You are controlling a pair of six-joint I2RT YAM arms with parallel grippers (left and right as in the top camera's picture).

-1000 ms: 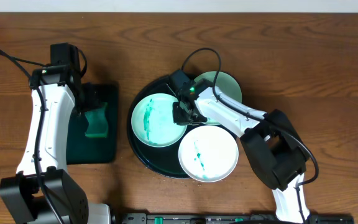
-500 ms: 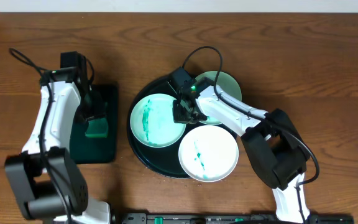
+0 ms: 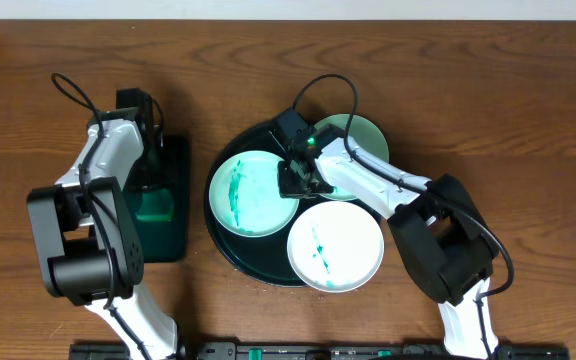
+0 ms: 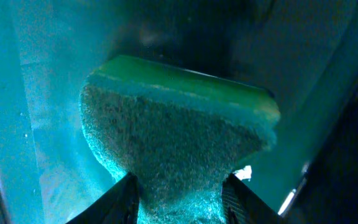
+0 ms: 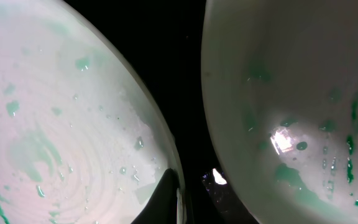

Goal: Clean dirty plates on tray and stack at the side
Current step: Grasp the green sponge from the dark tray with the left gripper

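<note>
Beside the tray (image 3: 226,252), left gripper (image 4: 178,196) clamps the sponge (image 4: 179,137); right gripper (image 3: 293,180) is shut at the plate's rim.

Overhead looks straight down on the surface (image 3: 468,80); left wrist camera hugs a sponge (image 4: 179,143) left of the tray (image 3: 236,250), right wrist camera two plates (image 5: 61,112) on it.

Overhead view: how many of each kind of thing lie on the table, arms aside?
Small round whitish plates: 3
Large round dark glossy tray: 1
Rectangular dark green tray: 1
Green sponge: 1
Total: 6
</note>
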